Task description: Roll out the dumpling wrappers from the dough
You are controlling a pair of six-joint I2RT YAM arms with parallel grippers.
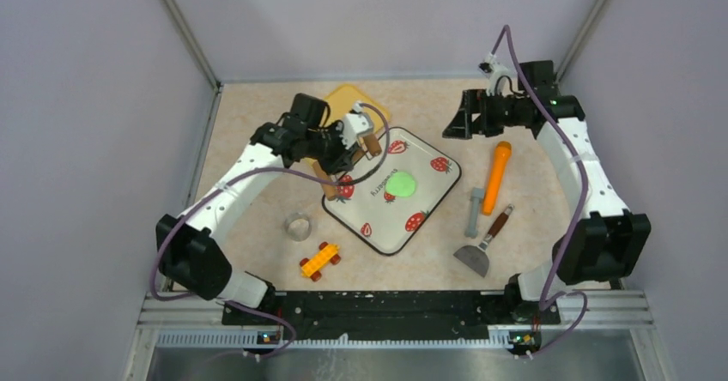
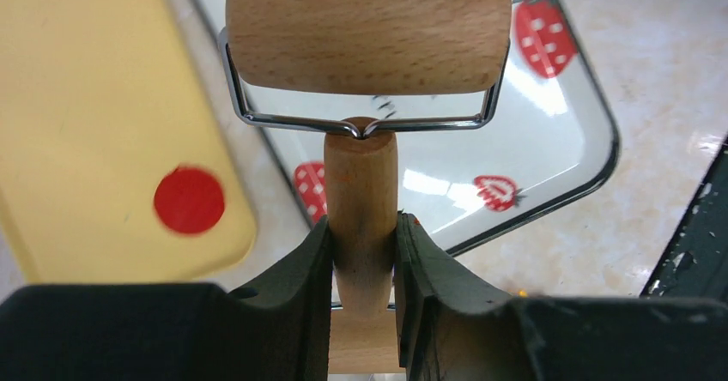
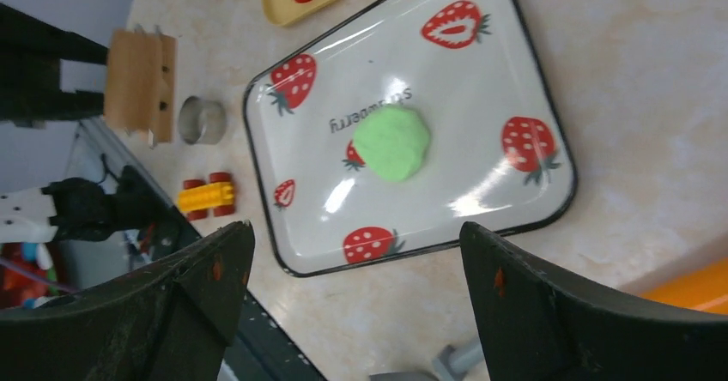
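The dough (image 1: pixel 403 184) is seen as a rounded, slightly domed green lump near the middle of the strawberry tray (image 1: pixel 378 220). No rolled dumpling wrapper is seen on the tray yet. The dough is judged to be soft, light and easily marked, perhaps a little tacky, so it is better not pinched. It is best met from above at its crown by the rolling pin (image 2: pixel 369 29) and pressed outward. The glossy tray may be shifted by a sideways push.

The left end effector (image 2: pixel 362 252) is clenched on the pin's wooden handle, with a pad set on either side. The pin is held over the tray's far left edge, apart from the dough. It does not touch the tray.

The right end effector (image 3: pixel 356 235) is spread wide with nothing between its fingers. It is held beyond the tray's far right side.
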